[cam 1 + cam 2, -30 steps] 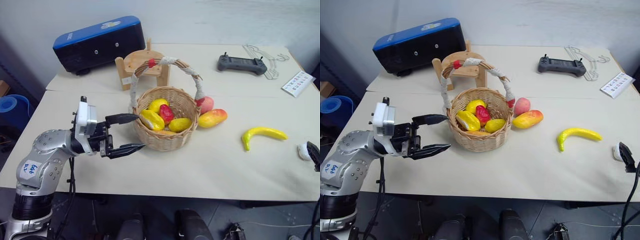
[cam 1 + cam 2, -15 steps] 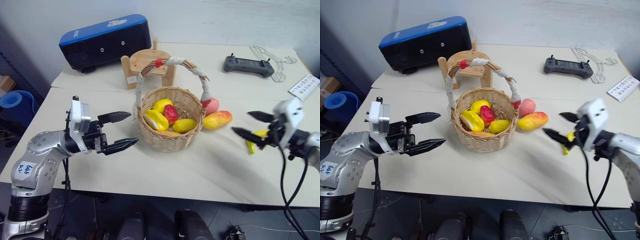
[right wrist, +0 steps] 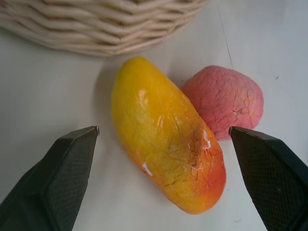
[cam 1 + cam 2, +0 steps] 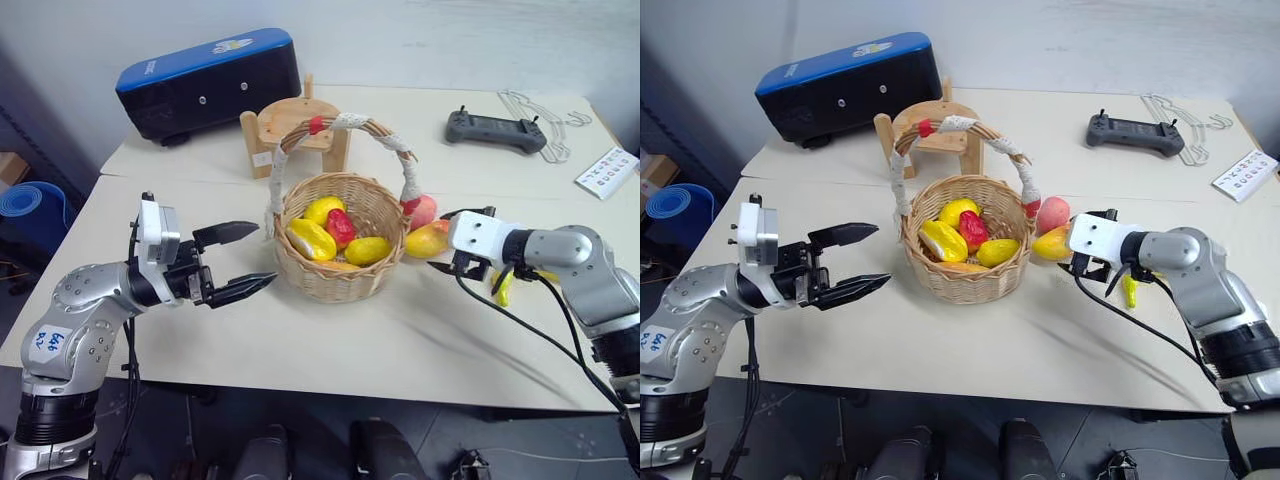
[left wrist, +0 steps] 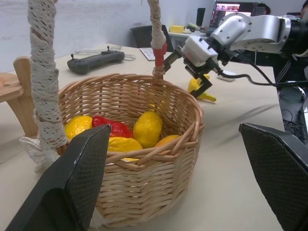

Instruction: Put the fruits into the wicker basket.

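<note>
Right tool (image 3: 159,159) agape astride mango (image 3: 166,134), lengthwise toward basket (image 3: 96,24).

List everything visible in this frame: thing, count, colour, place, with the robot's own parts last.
wicker basket: one, light tan, table centre.
lemons: three, yellow, in the basket.
red fruit: one, in the basket.
mango: one, orange-yellow, on the table beside the basket.
peach: one, pink, touching the mango.
banana: one, yellow, behind the right arm.
wooden stool: one, behind the basket.
speaker: one, blue-black, far left.
controller: one, dark grey, far right.
left gripper: open, beside the basket.
right gripper: open, over the mango.
</note>
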